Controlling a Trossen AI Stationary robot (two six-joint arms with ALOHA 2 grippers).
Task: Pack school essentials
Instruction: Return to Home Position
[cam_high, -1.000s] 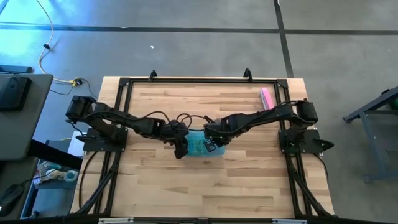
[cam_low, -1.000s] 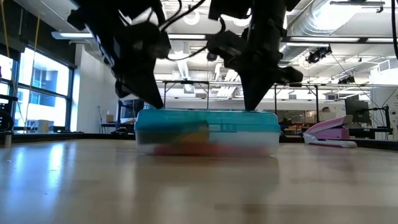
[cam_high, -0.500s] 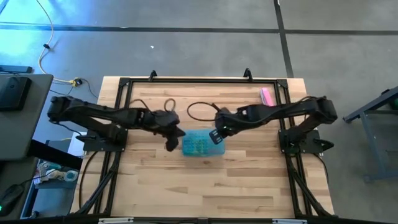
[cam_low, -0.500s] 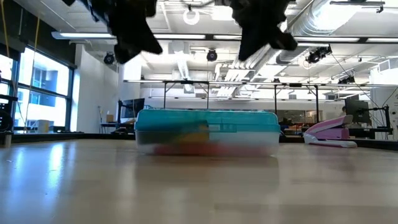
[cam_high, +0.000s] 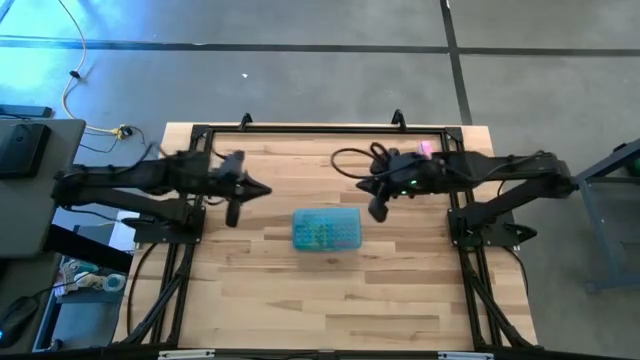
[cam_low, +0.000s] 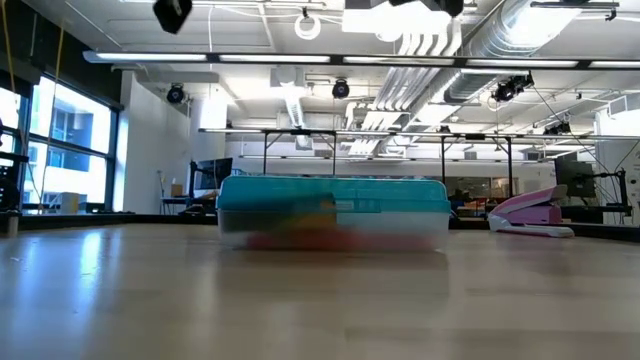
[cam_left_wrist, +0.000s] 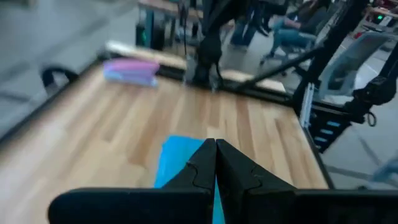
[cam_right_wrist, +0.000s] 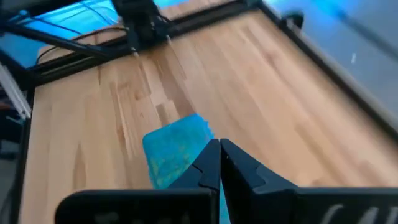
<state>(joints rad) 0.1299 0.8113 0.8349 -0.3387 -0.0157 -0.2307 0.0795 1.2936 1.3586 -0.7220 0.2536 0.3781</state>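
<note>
The teal-lidded clear case (cam_high: 326, 231) lies flat on its bottom at the table's middle, lid on top. In the low view the case (cam_low: 332, 212) shows blurred yellow-orange and red shapes through its clear wall; which stationery they are cannot be made out. My left gripper (cam_high: 232, 214) hangs high, left of the case, shut and empty. It shows shut in its wrist view (cam_left_wrist: 215, 144), with the case (cam_left_wrist: 177, 163) below it. My right gripper (cam_high: 377, 210) hangs high, right of and beyond the case, also shut and empty (cam_right_wrist: 219, 144). In the low view only small bits of both arms show, at the top edge.
The pink stapler lies near the far right corner, also seen in the low view (cam_low: 530, 212) and the left wrist view (cam_left_wrist: 132, 70). A black frame (cam_high: 200, 140) borders the tabletop. Bare wood (cam_high: 330, 300) surrounds the case.
Both grippers have risen from the case's lid and drawn apart, the left toward the table's left edge, the right toward the right and far edges. In the low view they have climbed out at the top of the picture. The case has stayed put.
</note>
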